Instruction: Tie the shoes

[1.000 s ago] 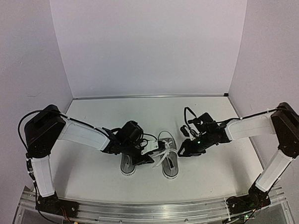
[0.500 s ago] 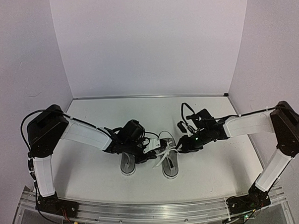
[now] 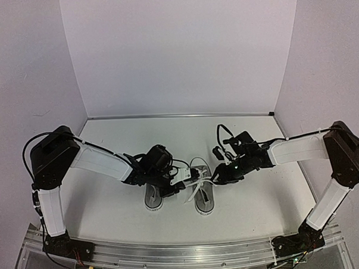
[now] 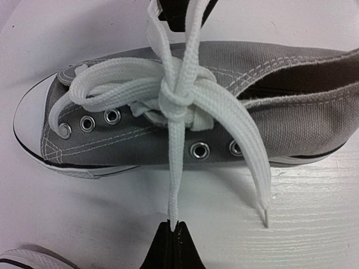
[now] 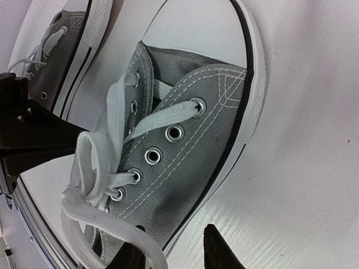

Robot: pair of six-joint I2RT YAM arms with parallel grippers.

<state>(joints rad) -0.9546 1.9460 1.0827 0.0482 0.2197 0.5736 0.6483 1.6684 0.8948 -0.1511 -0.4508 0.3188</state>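
Two grey canvas sneakers with white laces stand side by side: the left shoe [image 3: 152,198] and the right shoe [image 3: 204,197]. In the left wrist view the right shoe [image 4: 280,117] lies across the frame with a knot [image 4: 175,101] over its tongue. My left gripper [image 4: 174,227] is shut on a taut lace strand running down from that knot. A loose lace end [image 4: 263,216] rests on the table. My right gripper [image 5: 171,252] is open beside the right shoe [image 5: 190,162], and a lace loop [image 5: 112,227] drapes over its left finger.
The left shoe shows at the top left of the right wrist view [image 5: 61,39], with my left gripper's black body [image 5: 33,145] between the shoes. The white table [image 3: 179,134] is walled at the back and both sides. Both arms meet over the shoes.
My right gripper has moved left, closer to the right shoe. My left gripper has stayed by the shoe, holding its lace strand.
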